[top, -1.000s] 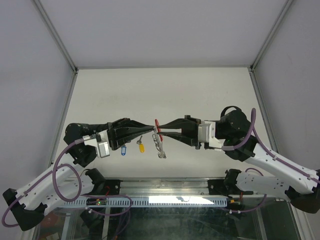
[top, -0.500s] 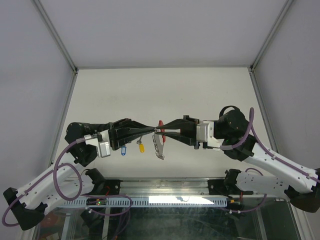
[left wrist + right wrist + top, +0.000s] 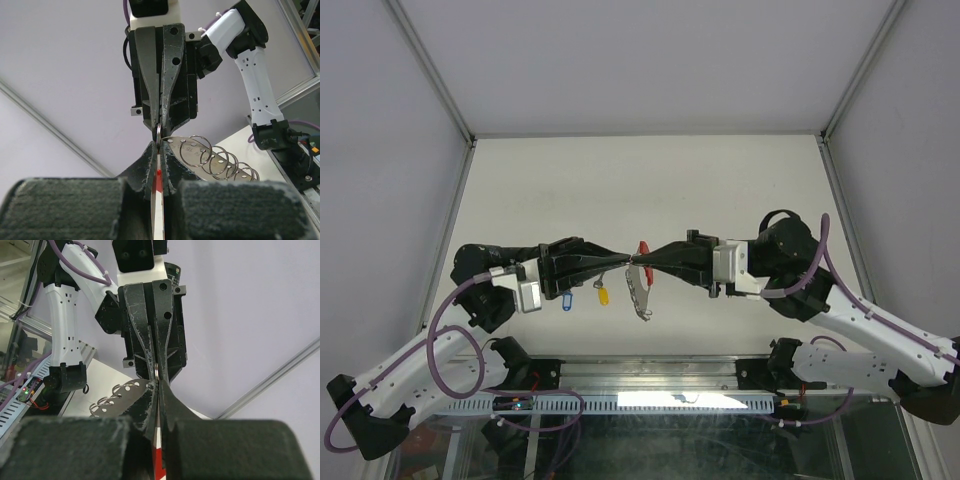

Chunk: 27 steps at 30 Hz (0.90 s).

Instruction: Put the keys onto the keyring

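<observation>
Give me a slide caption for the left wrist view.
Left gripper and right gripper, both shut, meet tip to tip on the keyring.

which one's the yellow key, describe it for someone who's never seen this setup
In the top view, the left gripper and right gripper meet tip to tip over the table, both pinching the keyring. Just nearer the arm bases than the left gripper sit two tagged keys. The yellow-tagged key is the one beside the keyring's dangling metal strip; its neighbour, the blue-tagged key, is farther left.

The keyring (image 3: 639,290) is red and silvery; one blue key tag (image 3: 567,297), one yellow key tag (image 3: 603,295).
</observation>
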### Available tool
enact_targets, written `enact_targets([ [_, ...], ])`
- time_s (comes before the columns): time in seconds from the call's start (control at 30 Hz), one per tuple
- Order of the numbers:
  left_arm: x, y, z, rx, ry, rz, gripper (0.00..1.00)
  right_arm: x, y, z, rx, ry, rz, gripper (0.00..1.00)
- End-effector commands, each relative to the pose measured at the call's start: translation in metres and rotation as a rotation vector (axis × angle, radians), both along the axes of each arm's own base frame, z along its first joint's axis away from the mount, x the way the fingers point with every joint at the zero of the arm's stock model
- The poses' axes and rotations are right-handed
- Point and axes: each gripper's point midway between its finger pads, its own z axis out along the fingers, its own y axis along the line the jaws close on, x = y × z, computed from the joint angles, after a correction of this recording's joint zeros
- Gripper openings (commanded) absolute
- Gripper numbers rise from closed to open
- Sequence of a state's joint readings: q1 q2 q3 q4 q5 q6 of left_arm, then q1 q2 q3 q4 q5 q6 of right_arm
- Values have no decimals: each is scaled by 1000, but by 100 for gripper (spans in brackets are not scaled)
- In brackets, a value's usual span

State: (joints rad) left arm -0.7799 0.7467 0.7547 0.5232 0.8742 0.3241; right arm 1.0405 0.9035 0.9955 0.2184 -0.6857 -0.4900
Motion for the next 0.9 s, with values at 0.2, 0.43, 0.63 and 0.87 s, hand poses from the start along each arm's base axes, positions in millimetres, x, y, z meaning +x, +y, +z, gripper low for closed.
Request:
enact_targets([
  [0.2, 0, 4, 15, -26, 50, 15, 23, 2, -9, 17, -83, 16, -49, 0],
  [0.43, 8, 6, 13, -29, 82, 64, 31, 13, -14, 8, -214, 18, -120, 0],
  [0.63, 12, 4, 10, -11, 110, 74, 30, 28, -16, 2, -299, 24, -198, 0],
  [0.87, 17, 1, 7, 0, 138, 86, 25, 33, -12, -3, -316, 27, -219, 0],
])
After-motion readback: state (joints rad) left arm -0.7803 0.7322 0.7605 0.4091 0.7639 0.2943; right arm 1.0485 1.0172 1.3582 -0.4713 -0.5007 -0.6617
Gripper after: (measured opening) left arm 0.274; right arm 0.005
